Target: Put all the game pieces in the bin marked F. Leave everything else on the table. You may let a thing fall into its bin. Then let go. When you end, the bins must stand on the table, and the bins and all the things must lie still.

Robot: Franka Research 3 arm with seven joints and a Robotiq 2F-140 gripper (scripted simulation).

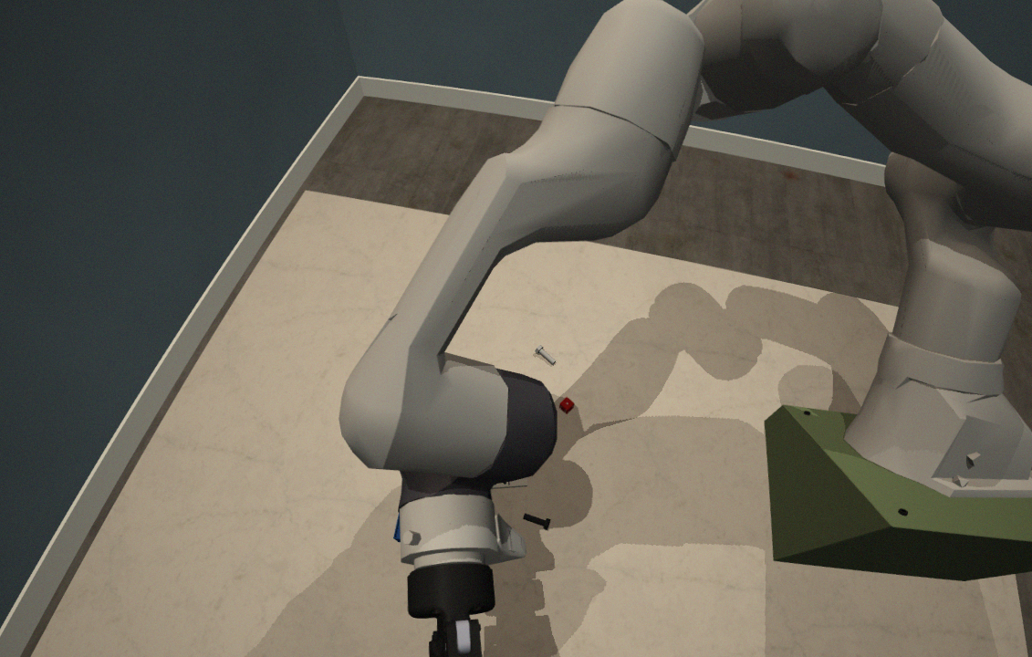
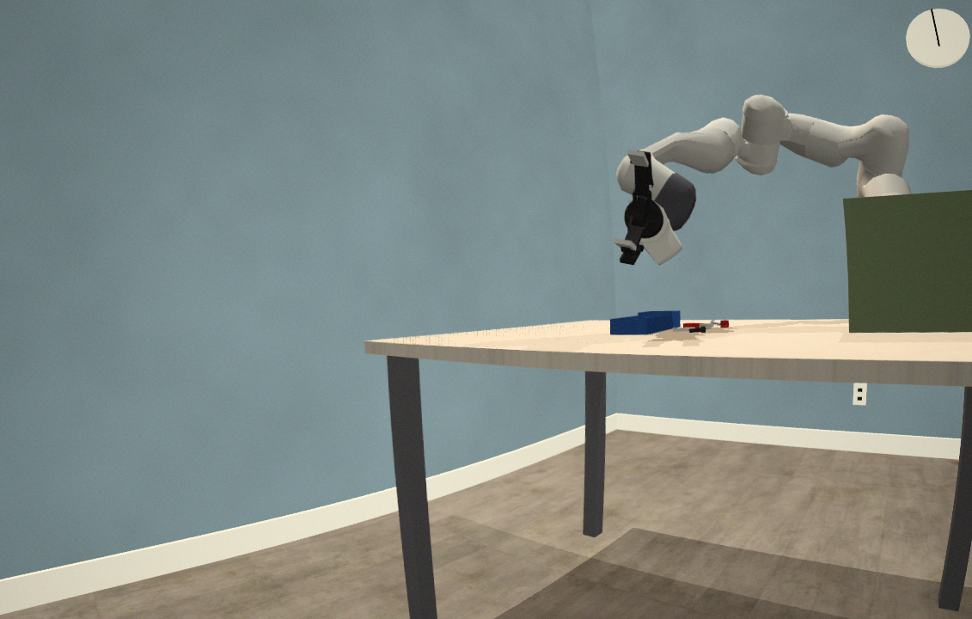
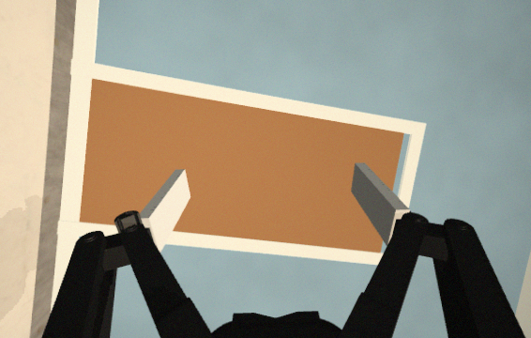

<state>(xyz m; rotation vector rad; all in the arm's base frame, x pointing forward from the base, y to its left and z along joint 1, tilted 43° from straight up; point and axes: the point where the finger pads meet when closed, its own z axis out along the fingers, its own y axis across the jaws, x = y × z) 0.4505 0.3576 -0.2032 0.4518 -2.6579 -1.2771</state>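
My gripper (image 2: 632, 201) (image 3: 269, 180) is open and empty, high above the table and turned sideways towards the wall. A red die (image 1: 567, 405) (image 2: 724, 324) lies on the table beside the arm in the top view. Another red thing (image 2: 691, 325) lies near the bins in the exterior view; its shape is too small to tell. Blue bin walls (image 2: 630, 326) stand below the gripper; a blue sliver (image 1: 397, 530) shows behind the arm in the top view. No letter is readable, and the bins' insides are hidden.
A silver bolt (image 1: 545, 355) and a black bolt (image 1: 536, 520) (image 2: 697, 329) lie on the table. The green base block (image 1: 829, 498) (image 2: 920, 261) stands under the arm's base. The arm hides part of the table in the top view.
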